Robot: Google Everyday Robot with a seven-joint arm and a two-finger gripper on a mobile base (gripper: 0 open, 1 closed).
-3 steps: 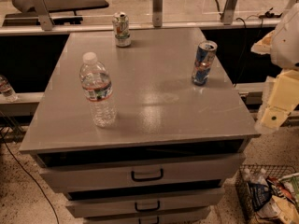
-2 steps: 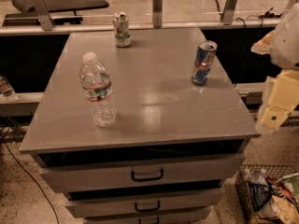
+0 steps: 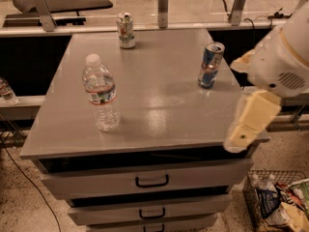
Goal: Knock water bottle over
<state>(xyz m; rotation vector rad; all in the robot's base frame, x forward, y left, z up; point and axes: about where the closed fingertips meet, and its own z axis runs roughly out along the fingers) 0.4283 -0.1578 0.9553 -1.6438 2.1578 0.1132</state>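
Grey cabinet top [image 3: 159, 81] with drawers [image 3: 152, 180] below fills the scene, and my white arm [image 3: 282, 62] comes in from the right, its cream gripper [image 3: 241, 132] hanging at the cabinet's front right corner, well apart from the water bottle; whether the gripper is open or closed, I cannot tell. The water bottle [image 3: 101, 98] stands upright, white cap on, near the front left of the top. A blue-and-silver can [image 3: 210, 65] stands toward the right edge near my arm, a second can [image 3: 126, 30] stands at the back edge, and a small clear bottle [image 3: 6, 91] shows partly at far left, off the cabinet.
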